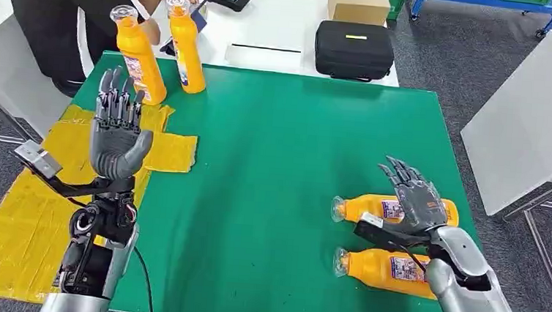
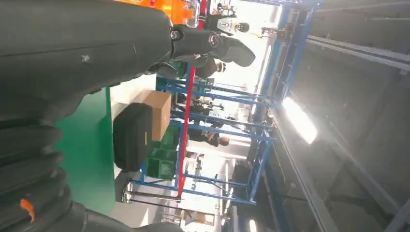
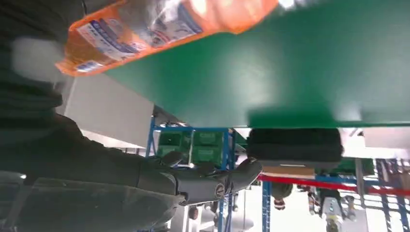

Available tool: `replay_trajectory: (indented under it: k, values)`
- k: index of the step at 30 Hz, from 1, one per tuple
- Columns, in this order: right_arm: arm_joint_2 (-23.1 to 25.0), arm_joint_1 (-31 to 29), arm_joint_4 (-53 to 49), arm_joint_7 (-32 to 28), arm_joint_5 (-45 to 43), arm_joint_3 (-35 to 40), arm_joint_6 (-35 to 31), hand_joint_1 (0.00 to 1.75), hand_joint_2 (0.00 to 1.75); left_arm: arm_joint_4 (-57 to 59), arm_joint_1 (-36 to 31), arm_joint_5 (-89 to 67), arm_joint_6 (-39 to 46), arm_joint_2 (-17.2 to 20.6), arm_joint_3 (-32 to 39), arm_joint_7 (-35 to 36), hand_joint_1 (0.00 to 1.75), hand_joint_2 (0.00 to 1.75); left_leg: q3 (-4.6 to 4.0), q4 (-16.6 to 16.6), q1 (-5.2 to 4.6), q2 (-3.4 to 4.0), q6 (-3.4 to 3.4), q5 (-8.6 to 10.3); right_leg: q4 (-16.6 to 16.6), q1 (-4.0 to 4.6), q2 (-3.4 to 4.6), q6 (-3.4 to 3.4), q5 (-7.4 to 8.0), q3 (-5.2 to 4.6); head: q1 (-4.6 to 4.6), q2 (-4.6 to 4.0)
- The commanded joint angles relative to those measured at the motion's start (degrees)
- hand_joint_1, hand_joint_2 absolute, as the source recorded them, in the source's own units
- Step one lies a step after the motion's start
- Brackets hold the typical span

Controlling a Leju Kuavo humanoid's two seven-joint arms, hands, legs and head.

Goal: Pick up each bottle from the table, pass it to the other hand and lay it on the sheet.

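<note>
Two orange bottles lie on their sides on the green table at the right: the farther one (image 1: 379, 206) and the nearer one (image 1: 382, 270). My right hand (image 1: 416, 194) hovers open just over the farther bottle (image 3: 159, 29), fingers spread, holding nothing. Two more orange bottles stand upright at the far left, one (image 1: 139, 57) by the yellow sheet (image 1: 12, 218) and one (image 1: 187, 45) beside it. My left hand (image 1: 117, 126) is raised, open and empty, above the sheet's inner edge; its fingers (image 2: 212, 41) point away from the table.
A person in black sits behind the far left corner of the green table (image 1: 280, 164), a hand near the upright bottles. A black case (image 1: 354, 50) and a cardboard box (image 1: 359, 2) sit on the white table beyond. Another white table (image 1: 533, 108) stands at the right.
</note>
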Motion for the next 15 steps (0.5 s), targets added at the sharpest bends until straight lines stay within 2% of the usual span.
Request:
replay_trajectory:
  k: [1,3,5,8,15]
  values:
    - [1.25,-5.91,12.00,1.44,1.93,-1.50,-1.01,0.00,1.75,4.57,-2.50,0.01,0.42,1.54,1.00,0.24,0.00,1.75,0.40,-0.05,0.01,0.26,-0.14,-0.14,-0.06,0.04,0.13,-0.13,-0.07,0.33,0.00,0.00]
    - [0.81,-7.25,14.19,1.32,1.90,-1.79,-1.04,0.00,1.75,4.92,-2.40,0.09,0.37,1.44,1.02,0.24,0.00,1.75,0.18,-0.04,0.01,0.16,-0.08,-0.05,-0.05,0.02,0.08,-0.07,-0.01,0.14,0.00,0.00]
    - [0.67,-7.89,15.35,1.28,1.92,-1.95,-1.05,0.00,1.75,5.13,-2.51,0.13,0.51,1.49,0.95,0.24,0.00,1.75,0.40,-0.05,0.00,0.23,-0.14,-0.14,-0.05,0.03,0.09,-0.14,-0.09,0.34,-0.02,0.00]
    - [0.93,-9.84,19.81,1.75,2.91,-2.44,-3.06,0.00,1.75,4.79,-2.26,0.10,0.55,1.40,1.19,0.24,0.00,1.75,0.27,-0.06,0.01,0.19,-0.09,-0.08,-0.08,0.03,0.10,-0.10,-0.03,0.22,0.00,0.00]
    - [1.18,-12.08,23.91,1.77,3.37,-2.46,-3.04,0.00,1.75,5.37,-2.35,0.36,0.74,1.54,1.19,0.24,0.00,1.75,0.35,-0.05,0.01,0.26,-0.13,-0.12,-0.05,0.03,0.14,-0.12,-0.05,0.28,0.02,0.00]
